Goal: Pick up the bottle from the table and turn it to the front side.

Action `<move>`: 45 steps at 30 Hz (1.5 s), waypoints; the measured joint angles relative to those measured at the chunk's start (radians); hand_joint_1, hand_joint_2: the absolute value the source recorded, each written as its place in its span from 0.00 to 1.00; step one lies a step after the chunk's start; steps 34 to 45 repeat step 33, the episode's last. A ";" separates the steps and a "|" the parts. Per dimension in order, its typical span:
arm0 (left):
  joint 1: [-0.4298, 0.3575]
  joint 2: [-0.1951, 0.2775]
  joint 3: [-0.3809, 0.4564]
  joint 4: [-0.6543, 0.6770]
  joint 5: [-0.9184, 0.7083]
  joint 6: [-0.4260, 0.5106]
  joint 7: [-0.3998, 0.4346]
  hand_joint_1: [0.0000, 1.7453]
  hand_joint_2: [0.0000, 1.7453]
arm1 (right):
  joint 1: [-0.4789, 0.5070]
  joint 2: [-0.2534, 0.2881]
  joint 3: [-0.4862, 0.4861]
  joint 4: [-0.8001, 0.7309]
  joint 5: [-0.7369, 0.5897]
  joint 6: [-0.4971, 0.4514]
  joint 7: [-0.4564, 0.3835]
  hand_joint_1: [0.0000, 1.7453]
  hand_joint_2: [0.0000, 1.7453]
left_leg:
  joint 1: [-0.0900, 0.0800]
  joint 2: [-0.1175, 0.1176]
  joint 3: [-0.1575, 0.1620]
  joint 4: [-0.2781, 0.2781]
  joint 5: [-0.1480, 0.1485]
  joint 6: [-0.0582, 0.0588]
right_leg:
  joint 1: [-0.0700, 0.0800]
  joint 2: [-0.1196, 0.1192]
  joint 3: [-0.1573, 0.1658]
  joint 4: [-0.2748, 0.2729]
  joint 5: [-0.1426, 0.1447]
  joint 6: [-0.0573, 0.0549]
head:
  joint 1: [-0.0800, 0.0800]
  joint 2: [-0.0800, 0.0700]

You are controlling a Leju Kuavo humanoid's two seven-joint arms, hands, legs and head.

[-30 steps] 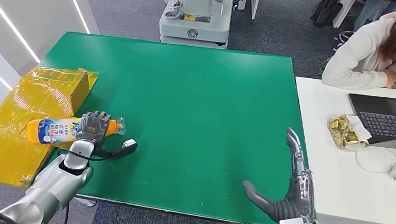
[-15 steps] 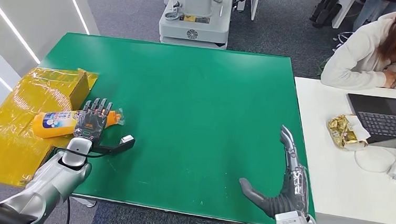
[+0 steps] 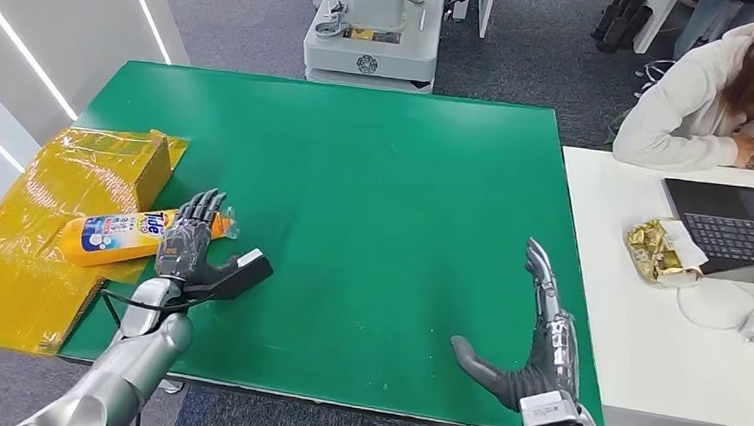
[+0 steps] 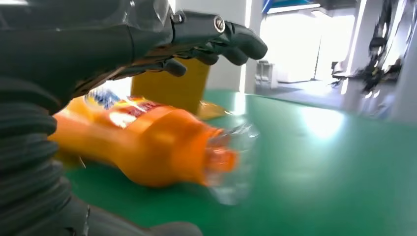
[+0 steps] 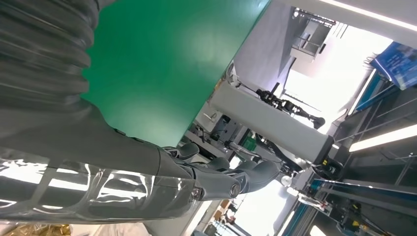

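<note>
lying at the green table's (image 3: 376,173) left edge, orange bottle (image 3: 116,235) reads "tide"; left hand (image 3: 190,243) fingers spread over its neck. right hand (image 3: 542,345) splayed wide, near edge.

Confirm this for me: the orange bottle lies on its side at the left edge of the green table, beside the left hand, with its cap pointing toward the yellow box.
Not quite. The orange bottle does lie on its side at the left edge of the green table, beside the left hand, but its cap end points away from the yellow box, toward the table's middle. The head view shows this.
</note>
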 joint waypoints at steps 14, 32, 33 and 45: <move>0.185 -0.123 0.019 -0.479 0.583 -0.274 -0.171 0.00 1.00 | -0.005 -0.013 0.021 0.041 -0.056 -0.015 -0.018 0.00 1.00 | 0.000 0.000 0.000 0.000 0.000 0.001 | 0.000 0.000 0.000 0.000 0.000 0.000 | 0.000 0.000; 0.313 -0.114 -0.191 -0.718 0.935 -0.496 -0.111 0.00 1.00 | 0.117 -0.015 0.026 0.006 -0.146 -0.069 -0.019 0.00 1.00 | 0.000 0.000 0.000 0.000 -0.002 0.000 | 0.000 0.000 -0.001 0.000 0.000 0.000 | 0.000 0.000; 0.318 -0.114 -0.195 -0.721 0.935 -0.497 -0.109 0.00 1.00 | 0.122 -0.015 0.026 0.006 -0.151 -0.071 -0.019 0.00 1.00 | 0.000 0.000 0.000 0.000 -0.002 0.000 | 0.000 0.000 -0.001 0.000 0.000 0.000 | 0.000 0.000; 0.318 -0.114 -0.195 -0.721 0.935 -0.497 -0.109 0.00 1.00 | 0.122 -0.015 0.026 0.006 -0.151 -0.071 -0.019 0.00 1.00 | 0.000 0.000 0.000 0.000 -0.002 0.000 | 0.000 0.000 -0.001 0.000 0.000 0.000 | 0.000 0.000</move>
